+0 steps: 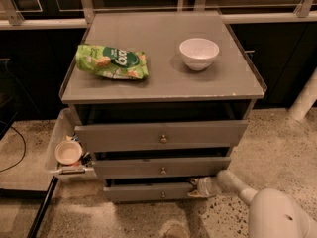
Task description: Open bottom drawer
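Note:
A grey three-drawer cabinet fills the middle of the camera view. The bottom drawer [143, 192] has the slimmest front, with a small round knob at its centre, and stands a little way out. The mid-sized drawer [161, 167] above it and the tallest top drawer [161, 135] also stand pulled out. My gripper [195, 187] is at the right end of the bottom drawer's front, on a white arm that comes in from the lower right.
A green snack bag [111, 62] and a white bowl [198, 53] sit on the cabinet top [163, 83]. A clear bin [59, 148] with a small white bowl [68, 151] stands at the cabinet's left side. Speckled floor lies around.

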You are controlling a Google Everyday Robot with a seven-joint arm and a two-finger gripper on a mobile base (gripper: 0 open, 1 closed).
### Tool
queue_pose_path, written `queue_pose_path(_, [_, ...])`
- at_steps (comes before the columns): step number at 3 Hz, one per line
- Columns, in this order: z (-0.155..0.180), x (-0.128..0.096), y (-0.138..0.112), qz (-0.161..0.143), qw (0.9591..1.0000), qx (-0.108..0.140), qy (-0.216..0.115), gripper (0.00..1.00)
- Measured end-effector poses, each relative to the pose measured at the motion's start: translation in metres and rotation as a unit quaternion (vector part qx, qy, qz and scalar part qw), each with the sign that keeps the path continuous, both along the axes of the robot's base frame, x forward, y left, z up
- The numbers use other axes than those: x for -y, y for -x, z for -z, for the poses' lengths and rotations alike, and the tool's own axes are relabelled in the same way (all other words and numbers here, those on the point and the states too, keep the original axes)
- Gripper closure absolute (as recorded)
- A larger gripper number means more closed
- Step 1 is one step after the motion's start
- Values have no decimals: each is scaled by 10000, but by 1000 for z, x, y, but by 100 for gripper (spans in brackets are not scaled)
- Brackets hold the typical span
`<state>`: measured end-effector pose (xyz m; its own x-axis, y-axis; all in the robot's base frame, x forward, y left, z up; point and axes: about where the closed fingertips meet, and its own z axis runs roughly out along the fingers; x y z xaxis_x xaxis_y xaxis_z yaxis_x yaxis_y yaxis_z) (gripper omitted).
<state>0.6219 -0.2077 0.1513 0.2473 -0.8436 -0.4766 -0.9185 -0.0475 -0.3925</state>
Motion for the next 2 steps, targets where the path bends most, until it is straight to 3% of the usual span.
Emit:
queue_pose_path(1, [-12, 9, 19, -179, 9998, -76, -19, 87])
queue_pose_path(2, [-12, 9, 19, -179, 9998, -76, -19, 87])
